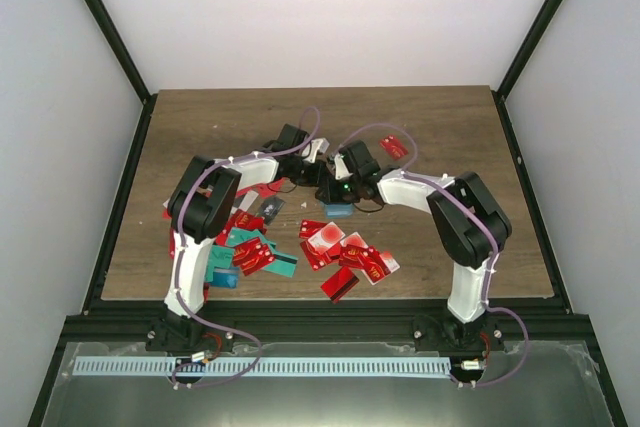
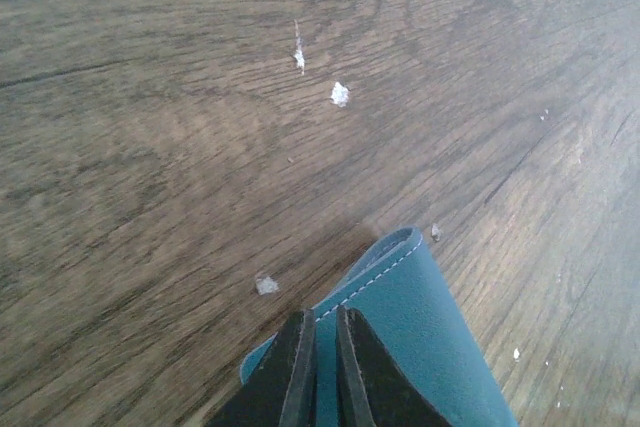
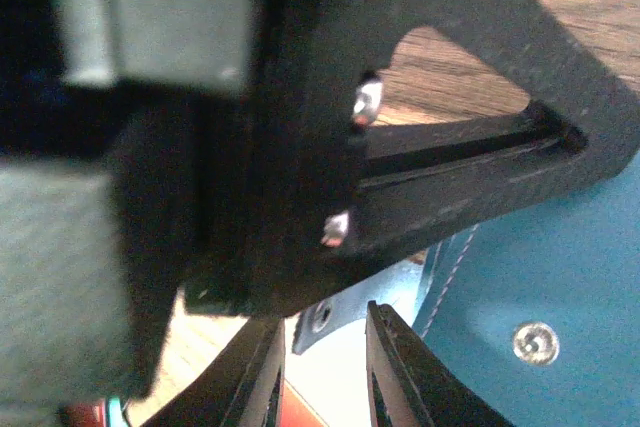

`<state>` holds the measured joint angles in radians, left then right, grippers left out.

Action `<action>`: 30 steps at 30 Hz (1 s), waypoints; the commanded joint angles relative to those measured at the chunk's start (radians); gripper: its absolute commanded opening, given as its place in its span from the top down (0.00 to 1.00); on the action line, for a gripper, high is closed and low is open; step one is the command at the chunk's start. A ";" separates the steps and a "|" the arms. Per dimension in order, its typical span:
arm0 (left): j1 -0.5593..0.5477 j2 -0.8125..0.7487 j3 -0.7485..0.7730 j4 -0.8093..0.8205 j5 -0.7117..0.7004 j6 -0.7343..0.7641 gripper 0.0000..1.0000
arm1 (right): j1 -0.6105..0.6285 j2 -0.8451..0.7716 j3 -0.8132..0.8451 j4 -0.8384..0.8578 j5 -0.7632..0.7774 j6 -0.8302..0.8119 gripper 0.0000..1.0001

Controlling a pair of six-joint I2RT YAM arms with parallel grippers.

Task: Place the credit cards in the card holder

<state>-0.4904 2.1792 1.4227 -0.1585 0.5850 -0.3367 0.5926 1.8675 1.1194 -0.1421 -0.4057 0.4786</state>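
The teal-blue card holder (image 2: 420,327) lies partly folded on the wood, and my left gripper (image 2: 322,322) is shut on its stitched edge. From above, both grippers meet at mid-table over the holder (image 1: 337,211). My right gripper (image 3: 322,367) stands open right beside the left gripper's black body. A white-and-red credit card (image 3: 325,387) shows in the gap between its fingers, reaching up to the holder's snap tab (image 3: 340,312); I cannot tell whether the pads touch it. The holder's blue panel (image 3: 560,277) is to the right. Several red credit cards (image 1: 345,252) lie near the front.
More red and teal cards (image 1: 250,247) are scattered in front of the left arm. A single red card (image 1: 397,147) lies behind the right arm. White specks (image 2: 340,94) dot the wood. A dark frame (image 1: 120,197) borders the table.
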 commanded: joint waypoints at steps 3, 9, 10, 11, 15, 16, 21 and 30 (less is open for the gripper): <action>-0.009 -0.021 -0.011 -0.032 0.036 0.010 0.91 | 0.014 0.016 0.053 0.028 0.076 -0.003 0.76; -0.009 -0.023 -0.011 -0.032 0.036 0.011 0.91 | 0.013 0.010 0.055 0.042 0.114 0.008 0.78; -0.008 -0.024 -0.011 -0.032 0.036 0.009 0.91 | 0.014 0.011 0.056 0.044 0.116 0.008 0.79; -0.008 -0.024 -0.011 -0.032 0.036 0.008 0.91 | 0.014 0.013 0.059 0.044 0.116 0.009 0.80; -0.009 -0.022 -0.013 -0.032 0.036 0.008 0.91 | 0.014 0.017 0.064 0.044 0.115 0.013 0.84; -0.010 -0.022 -0.013 -0.032 0.034 0.008 0.91 | 0.015 0.016 0.065 0.044 0.116 0.014 0.85; -0.010 -0.021 -0.013 -0.030 0.034 0.008 0.91 | 0.014 0.006 0.069 0.042 0.127 0.014 0.85; -0.010 -0.018 -0.013 -0.030 0.033 0.007 0.91 | 0.015 0.008 0.081 0.027 0.134 0.011 0.89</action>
<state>-0.4911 2.1792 1.4227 -0.1650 0.5987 -0.3370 0.6060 1.8786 1.1378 -0.1501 -0.3145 0.4885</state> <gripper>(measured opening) 0.092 0.118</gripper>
